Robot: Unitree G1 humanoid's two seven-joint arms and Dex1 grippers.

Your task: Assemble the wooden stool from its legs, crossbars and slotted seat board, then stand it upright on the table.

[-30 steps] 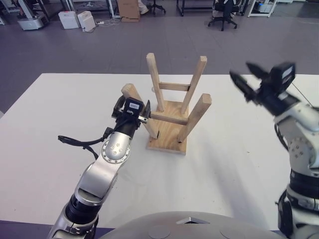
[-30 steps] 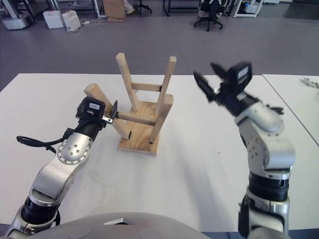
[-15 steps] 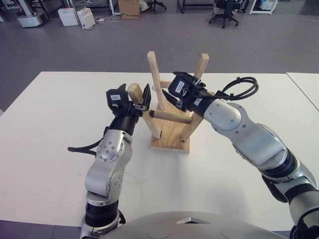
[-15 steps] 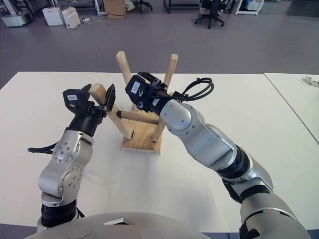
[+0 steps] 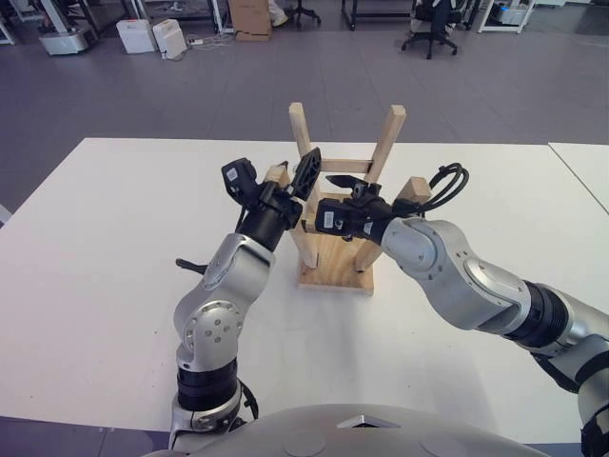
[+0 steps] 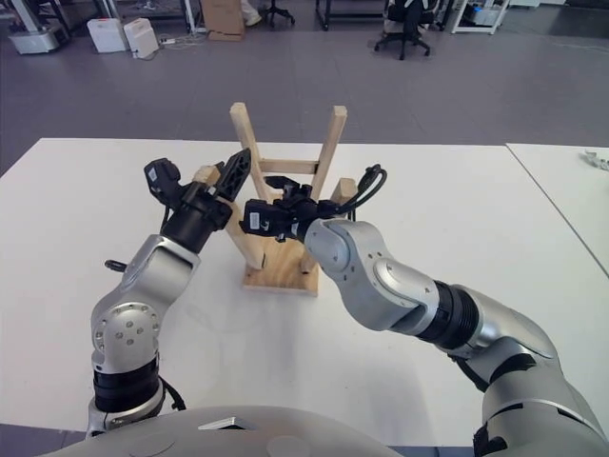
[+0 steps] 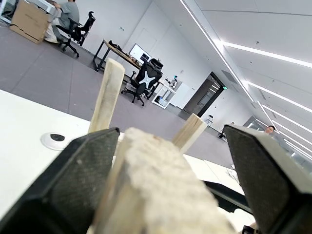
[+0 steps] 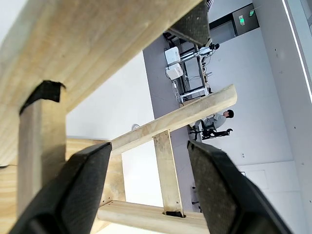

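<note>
right fingers (image 8: 222, 195) have swung down to the upturned stool (image 5: 335, 268).

A broad white surface (image 5: 86, 286) spans the frame from the left edge almost to the right, with grey floor (image 5: 190, 86) beyond its far edge along the top. A wooden stool (image 5: 328, 249) sits upside down just above centre, its seat board (image 5: 333, 274) flat on the top and its legs (image 5: 300, 133) pointing upward, joined by crossbars (image 5: 344, 166). A round grey grommet (image 7: 56, 140) is set into the top. At the right edge, across a narrow gap, a second surface (image 5: 582, 162) carries a small pale object (image 6: 595, 157).
</note>
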